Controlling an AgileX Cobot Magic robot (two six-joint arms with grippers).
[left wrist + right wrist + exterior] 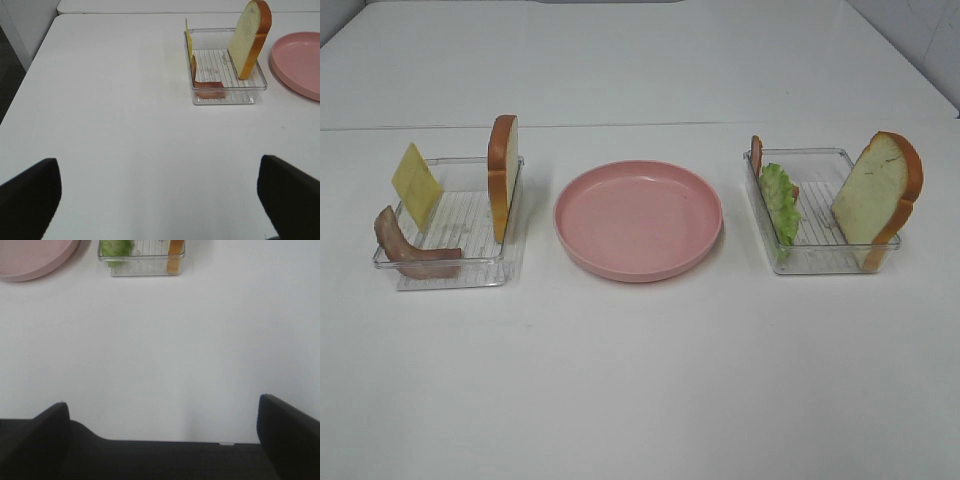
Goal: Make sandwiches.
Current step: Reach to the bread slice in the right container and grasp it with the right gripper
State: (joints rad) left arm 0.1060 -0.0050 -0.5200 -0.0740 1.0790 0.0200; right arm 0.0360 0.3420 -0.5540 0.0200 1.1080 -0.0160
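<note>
Exterior high: bread (503,175) upright in left tray (440,270), beside plate (638,270) | left tool (157,160) wide, empty | right tool (157,402) wide, empty | tip: pinch across crust, lift clear of wall, lay flat mid-plate.

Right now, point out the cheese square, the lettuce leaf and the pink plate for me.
cheese square (417,185), exterior high view, middle of its yellow face.
lettuce leaf (781,203), exterior high view, centre of the ruffled green.
pink plate (638,212), exterior high view, bare floor of the plate.
</note>
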